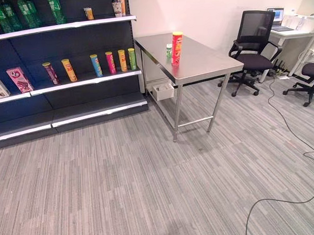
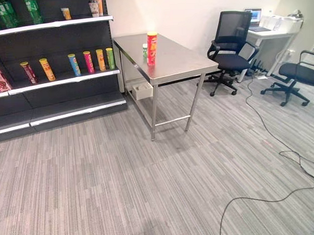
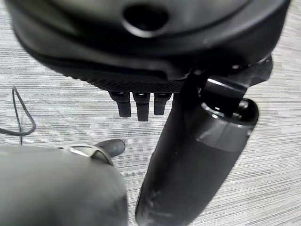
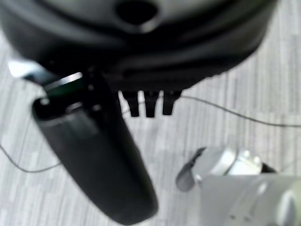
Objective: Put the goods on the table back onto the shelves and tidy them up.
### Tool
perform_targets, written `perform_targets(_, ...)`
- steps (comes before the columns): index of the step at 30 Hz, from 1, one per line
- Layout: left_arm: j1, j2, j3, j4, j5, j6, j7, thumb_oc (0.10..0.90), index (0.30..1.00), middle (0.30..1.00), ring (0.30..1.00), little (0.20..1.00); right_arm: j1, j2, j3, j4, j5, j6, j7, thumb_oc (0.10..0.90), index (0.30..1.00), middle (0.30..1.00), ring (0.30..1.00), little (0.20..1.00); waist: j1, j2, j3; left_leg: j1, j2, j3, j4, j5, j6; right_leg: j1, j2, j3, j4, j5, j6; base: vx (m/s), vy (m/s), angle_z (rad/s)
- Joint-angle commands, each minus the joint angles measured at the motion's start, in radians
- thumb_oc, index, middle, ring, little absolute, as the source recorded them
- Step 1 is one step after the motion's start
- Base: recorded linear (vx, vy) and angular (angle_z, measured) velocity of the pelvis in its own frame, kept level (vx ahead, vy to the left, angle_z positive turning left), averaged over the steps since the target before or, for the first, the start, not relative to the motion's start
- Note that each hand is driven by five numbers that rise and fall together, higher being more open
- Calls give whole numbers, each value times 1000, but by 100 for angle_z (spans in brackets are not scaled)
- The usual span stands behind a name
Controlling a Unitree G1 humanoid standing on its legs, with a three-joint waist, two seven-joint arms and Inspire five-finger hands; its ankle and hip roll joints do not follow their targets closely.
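A tall red cylindrical snack can with a yellow lid (image 1: 177, 47) stands upright on the stainless-steel table (image 1: 201, 62), toward its near left part. Just beside it, on its far side, stands a small green-capped jar (image 1: 169, 50), also upright. The dark shelving unit with white-edged shelves (image 1: 88, 75) stands left of the table, its middle shelf holding a row of upright coloured cans (image 1: 109, 62).

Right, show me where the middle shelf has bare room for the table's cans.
On the middle shelf the widest gap lies between the pink box and the dark red can. The five cans to its right crowd up to the green can. The tall can waits on the table.
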Motion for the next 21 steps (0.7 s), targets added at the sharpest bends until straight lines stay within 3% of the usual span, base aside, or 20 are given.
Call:
perform_targets(1, -24, -13, -9, 32, 56, -19, -3, 800, 900, 900, 900, 900, -52, 6, -23, 75, 20, -32, 7, 800, 900, 900, 900, 900, -9, -22, 3, 88, 53, -71, -46, -55, -83, 62, -92, 33, -78, 59, 148, -4, -14, 7)
perform_targets(19, -13, -8, -42, 24, 107, -12, -11, 800, 900, 900, 900, 900, -44, 8, 16, 47, -37, -38, 0, 800, 900, 900, 900, 900, -13, -19, 8, 88, 82, -53, -40, -42, -96, 56, -64, 44, -69, 27, 127, -5, -37, 2)
perform_targets(20, -20, -7, -44, 23, 101, -15, -7, 800, 900, 900, 900, 900, -45, 4, 17, 45, -37, -42, -1, 800, 900, 900, 900, 900, -12, -24, 22, 51, 90, -53, 29, -52, -99, 57, -65, 48, -61, 16, 118, -143, -141, 0)
perform_targets(21, -39, -5, -54, 16, 73, -22, 5, 800, 900, 900, 900, 900, -48, 1, 15, 40, -29, -48, -9, 800, 900, 900, 900, 900, -7, -46, 73, -65, 113, -66, 219, -50, -115, 58, -69, 52, -46, 6, 95, -161, -193, 1)
